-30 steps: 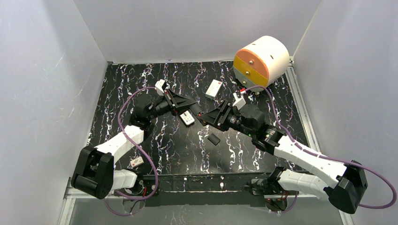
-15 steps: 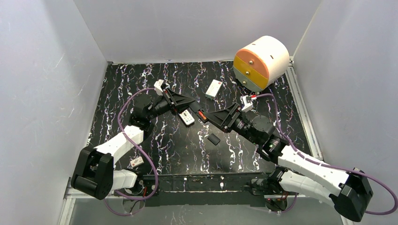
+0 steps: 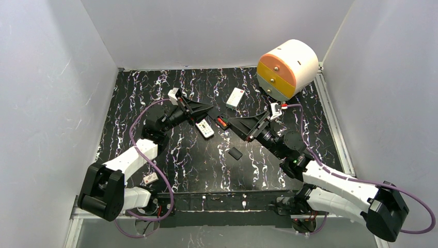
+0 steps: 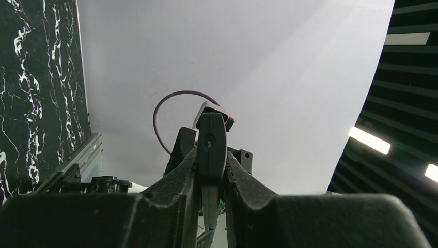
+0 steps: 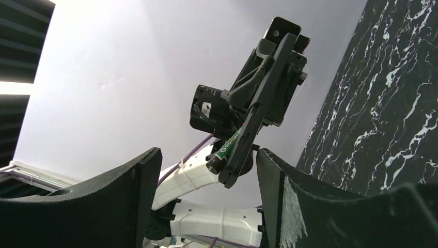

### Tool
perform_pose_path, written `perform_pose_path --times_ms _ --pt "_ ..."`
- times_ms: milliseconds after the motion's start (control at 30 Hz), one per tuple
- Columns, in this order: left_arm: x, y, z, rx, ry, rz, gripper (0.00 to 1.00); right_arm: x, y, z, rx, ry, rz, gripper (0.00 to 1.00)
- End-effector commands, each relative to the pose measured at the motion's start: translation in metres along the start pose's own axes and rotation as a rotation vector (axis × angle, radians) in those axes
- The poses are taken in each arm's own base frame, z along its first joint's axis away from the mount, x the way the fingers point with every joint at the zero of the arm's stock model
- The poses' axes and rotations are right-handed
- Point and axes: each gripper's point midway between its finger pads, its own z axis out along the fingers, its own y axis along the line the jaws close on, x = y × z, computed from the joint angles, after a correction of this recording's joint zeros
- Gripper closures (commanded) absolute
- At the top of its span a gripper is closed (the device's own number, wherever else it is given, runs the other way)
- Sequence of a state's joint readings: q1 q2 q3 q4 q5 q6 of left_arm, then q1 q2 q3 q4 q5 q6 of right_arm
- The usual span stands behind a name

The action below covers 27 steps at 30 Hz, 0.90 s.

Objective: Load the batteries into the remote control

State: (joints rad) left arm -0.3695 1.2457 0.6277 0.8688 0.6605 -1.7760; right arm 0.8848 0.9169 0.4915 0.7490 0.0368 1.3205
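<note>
The white remote control (image 3: 205, 128) lies on the black marbled table between the two grippers. My left gripper (image 3: 208, 107) hovers just behind it and is shut on a black remote (image 5: 226, 149), which the right wrist view shows clamped along its fingers. In the left wrist view the left gripper (image 4: 212, 156) has its jaws nearly together, with a sliver of green low between them. My right gripper (image 3: 229, 122) points at the left one from the right; the right gripper (image 5: 206, 155) is wide open and empty. A small red piece (image 3: 222, 122) sits at its tips.
A small black flat piece (image 3: 235, 153) lies in front of the remote. A white box with a red mark (image 3: 235, 97) lies further back. A round orange, yellow and cream container (image 3: 287, 68) stands at the back right. A small white item (image 3: 150, 178) lies by the left base.
My right arm has swung its wrist back and to the right, turning its open gripper toward the left one. My left gripper has drawn slightly back and up with the black remote.
</note>
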Motion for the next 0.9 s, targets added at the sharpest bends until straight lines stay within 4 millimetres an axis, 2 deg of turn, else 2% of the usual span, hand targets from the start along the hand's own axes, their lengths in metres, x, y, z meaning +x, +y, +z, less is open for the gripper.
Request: perform_pose_path --times_ms 0,333,867 --pt "0.007 -0.014 -0.004 0.047 0.010 0.014 1.00 -0.009 0.016 0.002 -0.072 -0.048 0.009 0.26" --pt "0.006 -0.011 -0.004 0.040 0.010 0.000 1.00 -0.009 0.019 0.009 -0.067 -0.041 -0.032 0.44" --pt "0.006 -0.008 -0.002 0.035 0.019 0.020 1.00 -0.004 0.002 0.018 0.007 -0.015 -0.011 0.54"
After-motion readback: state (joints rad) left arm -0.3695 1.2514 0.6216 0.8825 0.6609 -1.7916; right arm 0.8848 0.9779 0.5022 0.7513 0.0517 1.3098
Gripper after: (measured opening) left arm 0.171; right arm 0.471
